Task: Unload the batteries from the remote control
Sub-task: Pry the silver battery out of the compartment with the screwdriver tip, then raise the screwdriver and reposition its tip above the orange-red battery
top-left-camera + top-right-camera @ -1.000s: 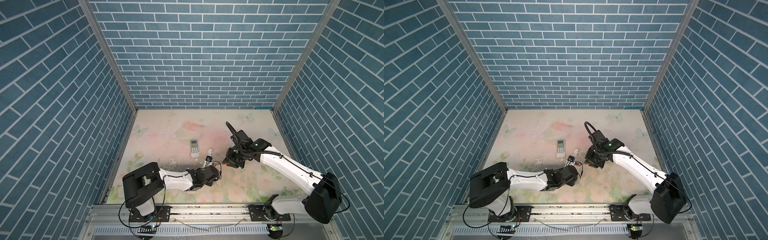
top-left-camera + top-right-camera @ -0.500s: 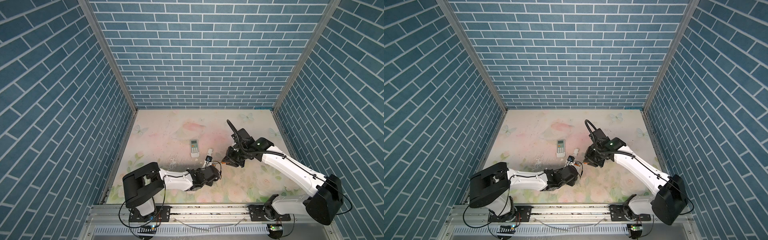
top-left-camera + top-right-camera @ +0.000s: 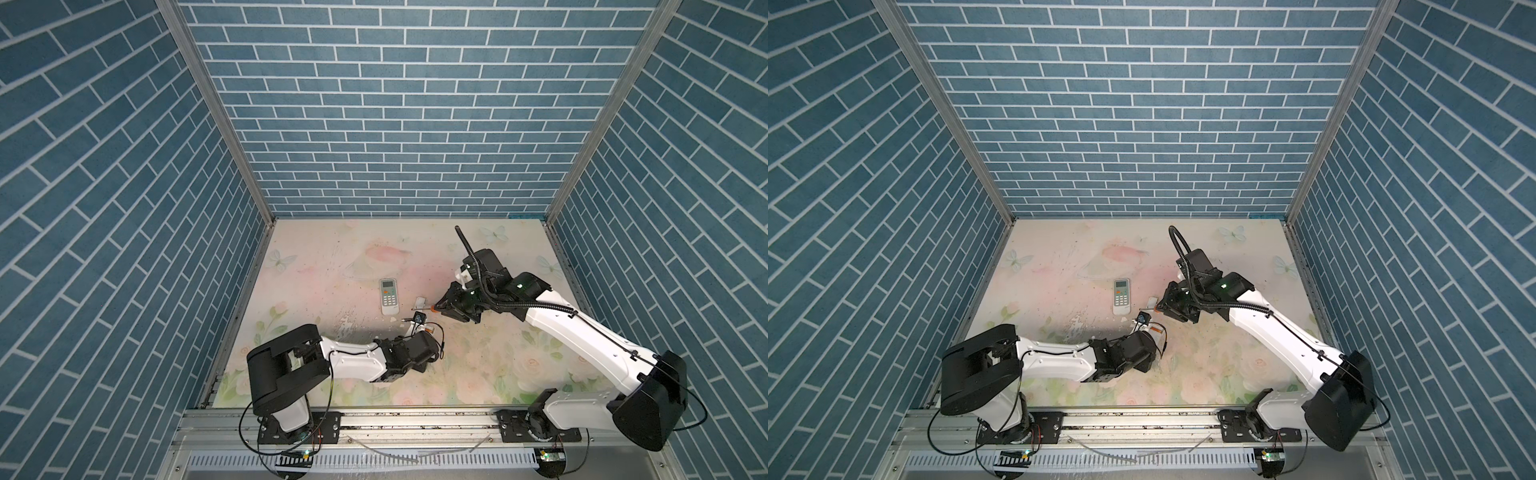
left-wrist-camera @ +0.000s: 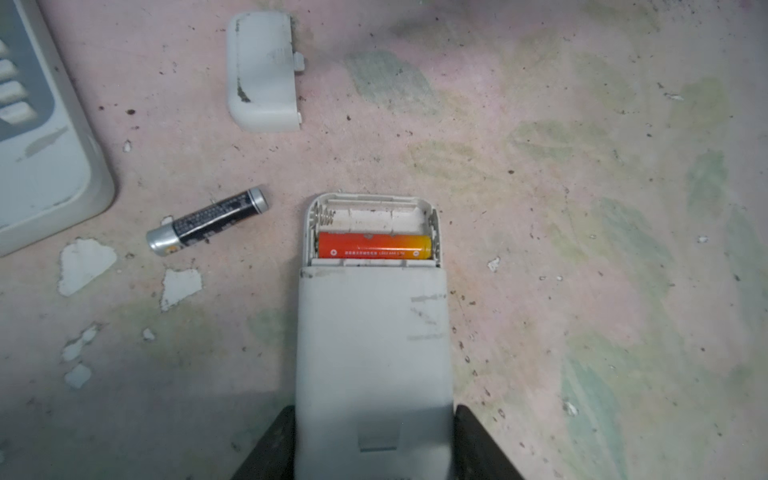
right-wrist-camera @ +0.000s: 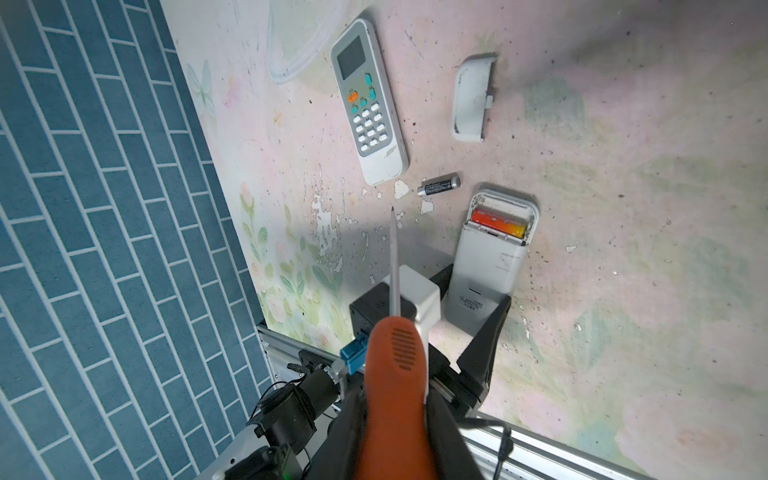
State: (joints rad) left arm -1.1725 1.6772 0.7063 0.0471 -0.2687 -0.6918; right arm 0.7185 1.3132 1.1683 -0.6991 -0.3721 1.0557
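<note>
orange battery [image 4: 374, 246], shading to yellow at one end, lies crosswise in the open compartment of a white remote control [image 4: 372, 353], which the left gripper [image 4: 374, 411] clamps by its sides, back upward, on the flowered table [image 4: 582, 187]. a black battery [image 4: 206, 220] with silver ends lies loose on the table just beside it. the orange cell bears circled plus and minus marks; its other print is too small to read. the right gripper [image 5: 395, 415] is clenched round the orange handle of a screwdriver [image 5: 397, 353], apart from both cells; a keypad remote [image 5: 368, 104] and a white cover [image 4: 264, 70] lie near
</note>
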